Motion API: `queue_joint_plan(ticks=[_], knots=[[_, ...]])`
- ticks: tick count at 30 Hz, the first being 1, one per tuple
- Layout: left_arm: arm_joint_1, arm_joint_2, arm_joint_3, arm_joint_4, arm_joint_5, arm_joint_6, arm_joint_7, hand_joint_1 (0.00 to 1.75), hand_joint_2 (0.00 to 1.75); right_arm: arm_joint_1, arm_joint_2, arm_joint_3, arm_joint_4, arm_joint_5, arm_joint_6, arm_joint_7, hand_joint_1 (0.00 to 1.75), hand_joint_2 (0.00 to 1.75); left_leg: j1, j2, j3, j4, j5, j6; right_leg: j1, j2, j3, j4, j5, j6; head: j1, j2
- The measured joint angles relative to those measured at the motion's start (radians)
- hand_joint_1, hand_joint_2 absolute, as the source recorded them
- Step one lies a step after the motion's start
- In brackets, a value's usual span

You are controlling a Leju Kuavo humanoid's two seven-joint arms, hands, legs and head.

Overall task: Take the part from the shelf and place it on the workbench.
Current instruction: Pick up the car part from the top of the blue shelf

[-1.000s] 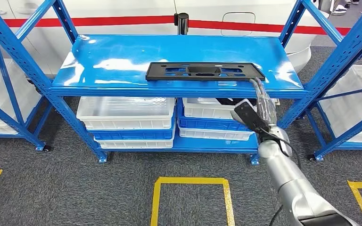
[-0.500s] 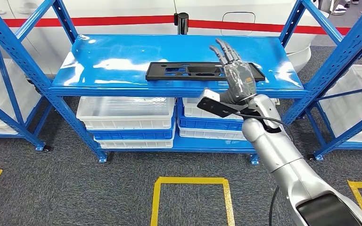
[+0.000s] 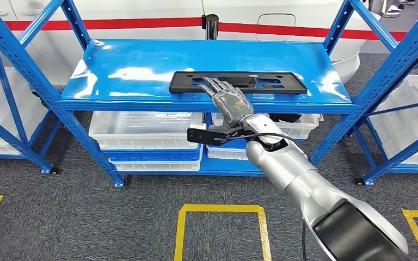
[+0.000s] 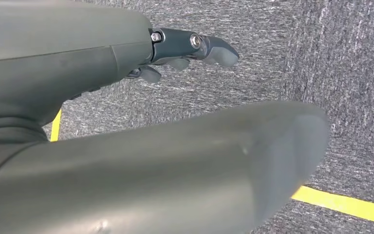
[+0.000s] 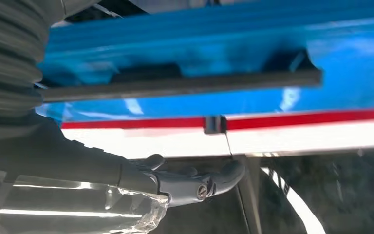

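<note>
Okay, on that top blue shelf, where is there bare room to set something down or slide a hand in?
The glossy blue shelf top is bare left of the flat black plastic part, and along the strip behind it toward the black post. A smaller patch lies right of the part. It is crowded at the front centre, where the right hand reaches over the part.

- shelf [image 3: 141,81]: blue painted metal, glossy (bright reflections across its top)
- part [image 3: 261,81]: matt black plastic
- bins [image 3: 141,128]: smooth white plastic
- floor [image 3: 87,217]: rough grey carpet
</note>
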Motion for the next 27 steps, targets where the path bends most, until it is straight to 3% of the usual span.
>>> queue_joint_plan(ticks=[11,15,17,19,21,23,24,25,26,27], knots=[[-0.007,0.0,-0.002,0.0,-0.008,-0.003,0.042,0.0,0.0,-0.02,0.013,0.02,0.159,-0.005,-0.055,0.072,0.0,1.75,-0.001,0.0,0.0,0.0,0.0,0.0,0.0,0.0,0.0,0.0,0.0,0.0,0.0,0.0],[-0.008,0.001,-0.002,0.0,-0.008,-0.006,0.042,0.0,0.0,-0.031,0.011,0.014,0.177,-0.011,-0.064,0.079,0.0,1.75,-0.005,-0.001,-0.003,0.006,-0.002,0.003,-0.008,0.0,-0.002,-0.005,0.004,0.007,0.0,0.0],[-0.009,0.002,-0.002,0.0,-0.008,-0.01,0.042,0.0,0.0,-0.038,0.011,0.008,0.182,-0.012,-0.065,0.079,0.0,1.75,-0.007,-0.001,-0.004,0.004,-0.002,0.006,-0.011,0.0,-0.003,-0.008,0.007,0.011,-0.001,0.0],[-0.011,0.003,-0.002,0.0,-0.008,-0.016,0.042,0.0,0.0,-0.048,0.009,-0.001,0.185,-0.012,-0.07,0.079,0.0,1.75,-0.003,0.0,0.002,-0.011,0.004,0.018,-0.01,0.0,-0.011,0.0,0.003,0.014,0.0,0.0],[-0.014,0.004,-0.002,0.0,-0.01,-0.018,0.043,0.0,0.0,-0.056,0.004,-0.009,0.185,-0.01,-0.078,0.079,0.0,1.75,0.001,0.003,0.009,-0.026,0.009,0.032,-0.007,-0.001,-0.056,0.077,-0.026,0.004,0.003,0.0],[-0.016,0.004,-0.003,0.0,-0.012,-0.017,0.044,0.0,0.0,-0.055,-0.003,-0.013,0.187,-0.005,-0.082,0.079,0.0,1.75,-0.003,0.005,0.009,-0.027,0.008,0.04,-0.004,-0.001,-0.142,0.225,-0.073,-0.011,0.005,0.0],[-0.016,0.004,-0.003,0.0,-0.013,-0.017,0.046,0.0,0.0,-0.052,-0.006,-0.014,0.188,-0.003,-0.082,0.079,0.0,1.75,-0.005,0.004,0.01,-0.027,0.006,0.041,-0.002,-0.001,-0.183,0.285,-0.085,-0.013,0.005,0.0],[-0.016,0.004,-0.003,0.0,-0.015,-0.016,0.046,0.0,0.0,-0.049,-0.009,-0.015,0.19,0.0,-0.082,0.078,0.0,1.75,-0.007,0.003,0.012,-0.027,0.004,0.041,0.001,-0.001,-0.206,0.308,-0.081,-0.011,0.005,0.0],[-0.016,0.004,-0.003,0.0,-0.016,-0.016,0.047,0.0,0.0,-0.046,-0.013,-0.015,0.191,0.003,-0.082,0.078,0.0,1.75,-0.008,0.0,0.015,-0.026,0.001,0.04,0.004,-0.001,-0.207,0.287,-0.06,-0.006,0.005,0.0],[-0.016,0.003,-0.003,0.0,-0.017,-0.015,0.048,0.0,0.0,-0.046,-0.015,-0.015,0.192,0.004,-0.082,0.078,0.0,1.75,-0.01,-0.001,0.02,-0.026,-0.003,0.037,0.006,-0.001,-0.188,0.23,-0.026,-0.001,0.005,0.0]])
